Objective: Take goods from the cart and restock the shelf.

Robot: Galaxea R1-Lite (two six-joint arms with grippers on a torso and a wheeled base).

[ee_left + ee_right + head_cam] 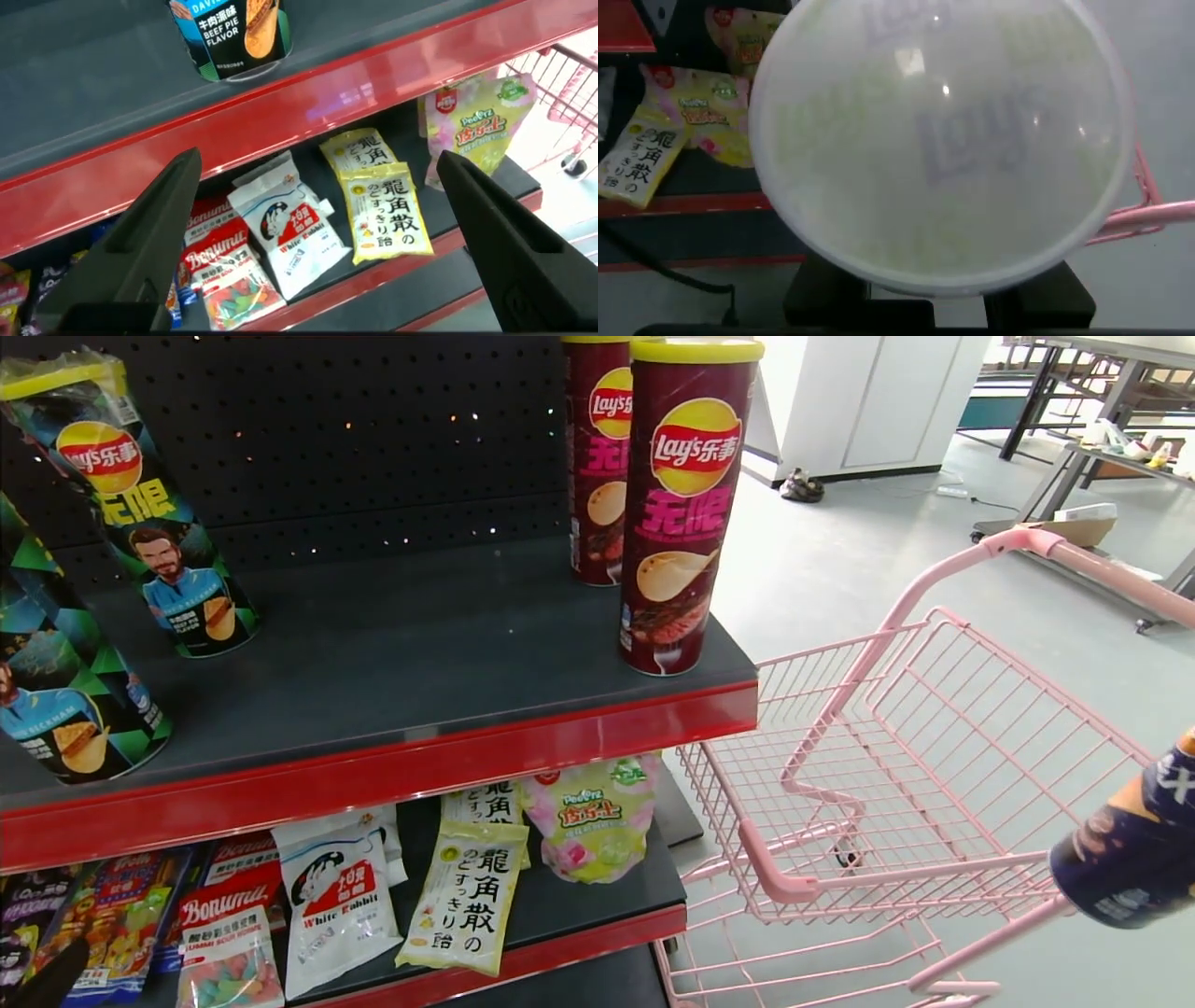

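Right pincer (938, 303): clamped on a dark-blue chip can (1125, 845), clear lid (938, 140) toward the wrist; pink cart (896, 784) just below it. Left pincer (318, 261): fingers (140, 252) apart; snack bags (290, 233) on the lower shelf (579, 938) just beyond them; upper shelf (392, 653) above, with upright maroon cans (686, 504) farther off.
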